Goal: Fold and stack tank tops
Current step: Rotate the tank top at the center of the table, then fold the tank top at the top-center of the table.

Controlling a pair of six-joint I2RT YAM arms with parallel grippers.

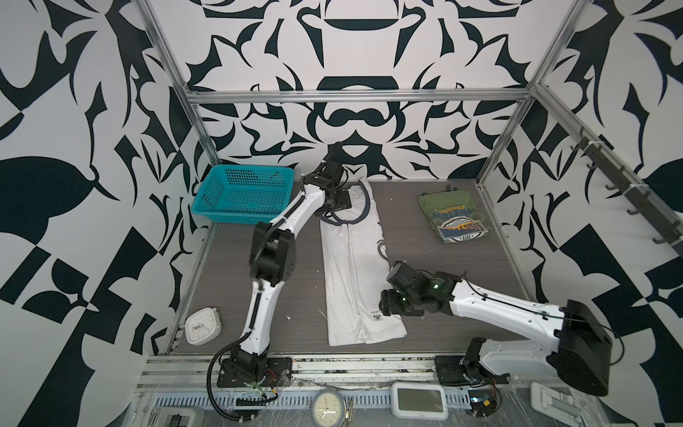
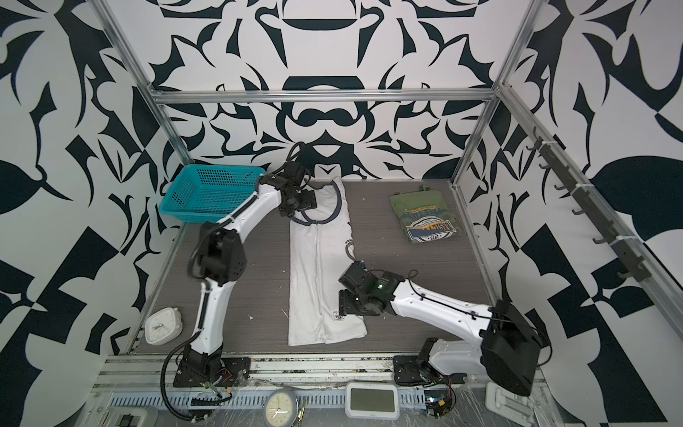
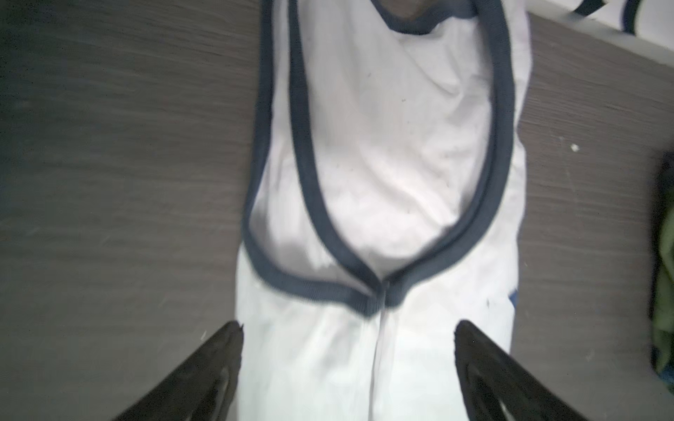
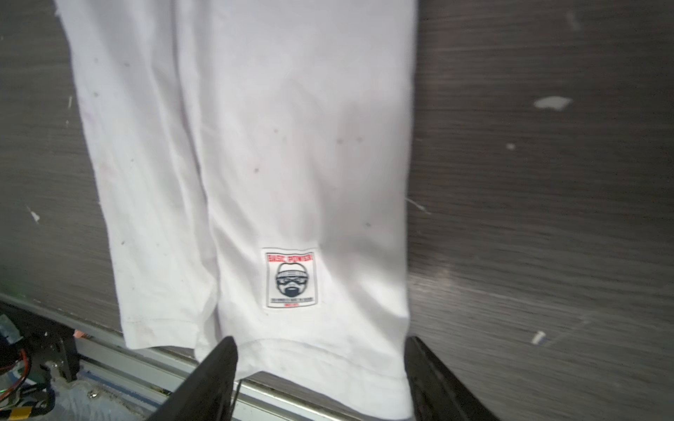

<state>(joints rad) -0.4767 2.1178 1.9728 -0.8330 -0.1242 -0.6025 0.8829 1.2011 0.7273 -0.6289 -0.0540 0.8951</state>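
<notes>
Mid-table, white tank top (image 1: 353, 266) lies narrow, table (image 1: 406, 229) showing alongside.

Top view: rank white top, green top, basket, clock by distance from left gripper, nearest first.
1. White top: directly under the left gripper.
2. Basket: just to its left, far-left corner.
3. Green top: folded, far right.
4. Clock: near-left corner.

Stretches the left arm (image 1: 258, 307) far out, left gripper (image 3: 348, 328) spread wide, and crooks the right arm (image 1: 499, 310) low, right gripper (image 4: 321, 342) likewise parted.
</notes>
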